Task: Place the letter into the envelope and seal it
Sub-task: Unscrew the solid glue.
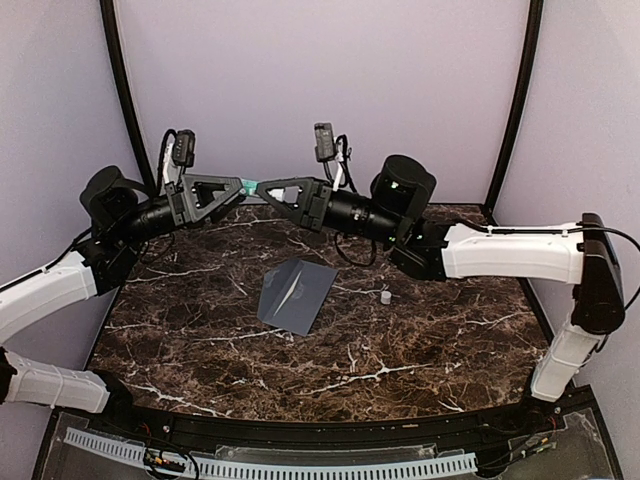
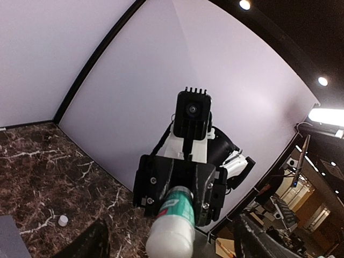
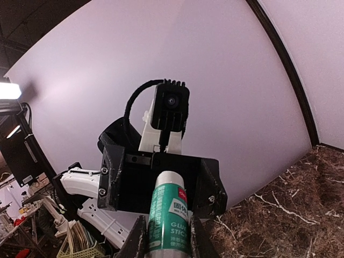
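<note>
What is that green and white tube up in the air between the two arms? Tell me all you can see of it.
It is a glue stick: a round, plastic-looking tube with a green label lettered GLUE and a white far end. It lies roughly level in the air above the far side of the marble-look table. The right claw is closed on its green part. The left claw stands open around its white end, fingers clear of it. A small white cap lies on the table; whether it is the tube's I cannot tell.

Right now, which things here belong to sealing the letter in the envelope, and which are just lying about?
Job in hand: envelope; glue stick, clamped in the right gripper; the letter is not visible.
Lying about: small white cap on the table, right of the envelope.
</note>
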Motion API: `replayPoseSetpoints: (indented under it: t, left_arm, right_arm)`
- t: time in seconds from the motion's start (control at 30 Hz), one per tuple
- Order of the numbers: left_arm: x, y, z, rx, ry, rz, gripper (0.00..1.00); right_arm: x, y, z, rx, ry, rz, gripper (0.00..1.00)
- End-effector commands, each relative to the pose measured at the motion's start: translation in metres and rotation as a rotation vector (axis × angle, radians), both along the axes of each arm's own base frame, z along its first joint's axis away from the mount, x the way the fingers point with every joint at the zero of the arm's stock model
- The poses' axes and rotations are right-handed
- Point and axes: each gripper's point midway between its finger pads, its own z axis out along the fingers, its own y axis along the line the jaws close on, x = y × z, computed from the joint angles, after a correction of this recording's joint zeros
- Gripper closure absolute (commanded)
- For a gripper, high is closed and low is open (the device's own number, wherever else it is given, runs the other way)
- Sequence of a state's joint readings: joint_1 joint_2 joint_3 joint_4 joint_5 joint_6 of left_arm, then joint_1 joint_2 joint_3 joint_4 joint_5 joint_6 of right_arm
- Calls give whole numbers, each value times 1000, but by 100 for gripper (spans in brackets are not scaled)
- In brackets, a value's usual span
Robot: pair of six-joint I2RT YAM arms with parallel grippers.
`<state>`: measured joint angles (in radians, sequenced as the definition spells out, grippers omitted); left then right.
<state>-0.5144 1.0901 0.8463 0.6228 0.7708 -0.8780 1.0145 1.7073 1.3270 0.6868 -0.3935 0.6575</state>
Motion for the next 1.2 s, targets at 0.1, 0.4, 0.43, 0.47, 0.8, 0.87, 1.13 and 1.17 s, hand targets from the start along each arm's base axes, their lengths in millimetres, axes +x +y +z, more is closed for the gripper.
replayPoseSetpoints:
  t: [0.1,0.4,0.43,0.47,0.8,0.87,1.13,1.17]
  left_arm:
    - [2,6,-2,76,-30,68,9]
    - [18,26,-22,246,-35,249,4]
    - [20,27,-28,267,-18,259,4]
    - [24,30,-32,285,-15,282,4]
    - [75,31,-139,526,197,367,4]
    - [83,29,-163,566,236,370,4]
    - [112,25,-249,667,387,384,5]
    - [115,27,-255,675,398,392,5]
  right_arm:
    - [4,-30,24,33,-60,-134,97]
    - [28,-81,0,-120,-25,-381,97]
    - [30,-89,-2,-133,-18,-406,97]
    - [33,-95,-7,-148,-13,-429,97]
    - [52,-146,-49,-237,87,-584,97]
    - [54,-150,-56,-244,103,-592,97]
    - [52,-150,-66,-238,135,-583,98]
    - [52,-149,-66,-233,137,-575,98]
